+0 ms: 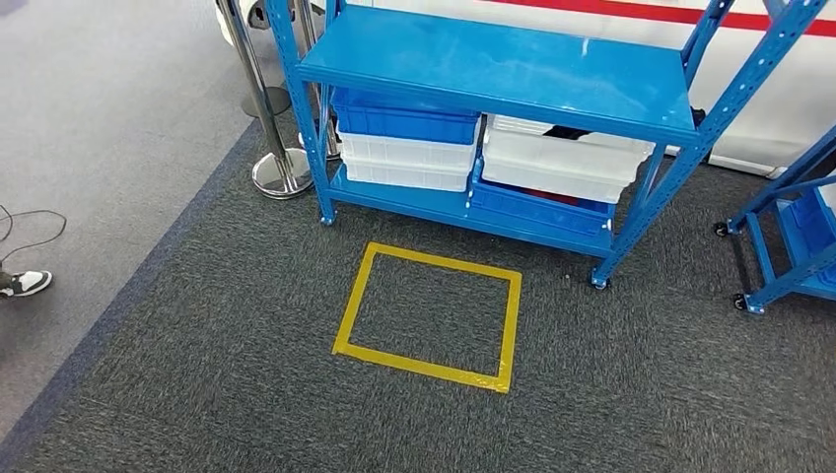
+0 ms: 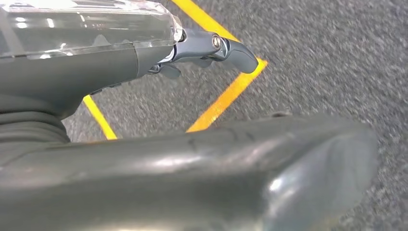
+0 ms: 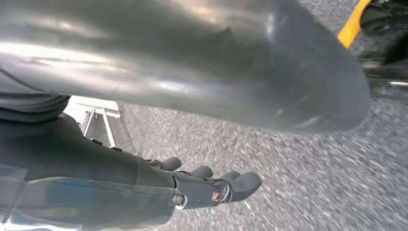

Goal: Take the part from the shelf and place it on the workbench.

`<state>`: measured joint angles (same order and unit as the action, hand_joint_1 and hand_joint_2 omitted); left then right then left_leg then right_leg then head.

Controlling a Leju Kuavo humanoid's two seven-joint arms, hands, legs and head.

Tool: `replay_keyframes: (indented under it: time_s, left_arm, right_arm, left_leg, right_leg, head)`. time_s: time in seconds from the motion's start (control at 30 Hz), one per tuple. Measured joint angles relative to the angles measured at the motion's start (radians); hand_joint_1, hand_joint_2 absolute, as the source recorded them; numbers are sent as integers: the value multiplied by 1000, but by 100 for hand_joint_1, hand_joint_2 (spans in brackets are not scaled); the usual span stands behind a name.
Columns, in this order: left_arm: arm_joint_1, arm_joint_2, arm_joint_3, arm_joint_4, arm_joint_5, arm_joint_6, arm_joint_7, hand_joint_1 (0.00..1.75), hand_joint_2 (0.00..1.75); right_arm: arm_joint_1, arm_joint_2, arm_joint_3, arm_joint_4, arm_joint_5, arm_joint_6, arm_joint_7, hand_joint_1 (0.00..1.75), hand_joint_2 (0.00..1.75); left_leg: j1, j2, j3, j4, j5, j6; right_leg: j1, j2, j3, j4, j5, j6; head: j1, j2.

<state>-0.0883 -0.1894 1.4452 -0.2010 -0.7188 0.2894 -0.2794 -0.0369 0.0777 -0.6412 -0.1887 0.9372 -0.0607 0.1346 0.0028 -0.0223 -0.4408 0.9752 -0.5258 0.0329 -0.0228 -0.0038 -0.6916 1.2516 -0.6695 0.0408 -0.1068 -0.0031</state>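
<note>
We see a blue steel shelf (image 1: pixel 493 59) standing on dark grey carpet (image 1: pixel 641 394), with its lower level carrying stacked bins. At the left end a blue bin (image 1: pixel 404 116) sits on top of white bins (image 1: pixel 404 163); at the right end a white bin (image 1: pixel 562 163) rests on a blue bin (image 1: pixel 537 207). A dark item shows at the back rim of that right white bin, but we cannot tell whether it is the part. A yellow tape rectangle (image 1: pixel 430 315) marks the carpet just in front of the shelf. Chrome stanchions (image 1: pixel 281 168) stand by the shelf's left edge. Our left hand (image 2: pixel 211 50) hangs over the tape, fingers extended and holding nothing. Our right hand (image 3: pixel 211 185) hangs over carpet, fingers apart, empty.
</note>
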Motion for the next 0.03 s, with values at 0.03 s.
replay_keyframes:
  time_s: [0.03]
  left_arm:
    - [1, 0, -1, 0, -1, -1, 2, 0, 0]
  right_arm:
    - [1, 0, 0, 0, 0, 0, 0, 0, 0]
  left_leg:
    - [0, -2, 12, 0, -9, -1]
  right_leg:
    - [0, 0, -6, -19, 1, 0]
  head:
    - [0, 0]
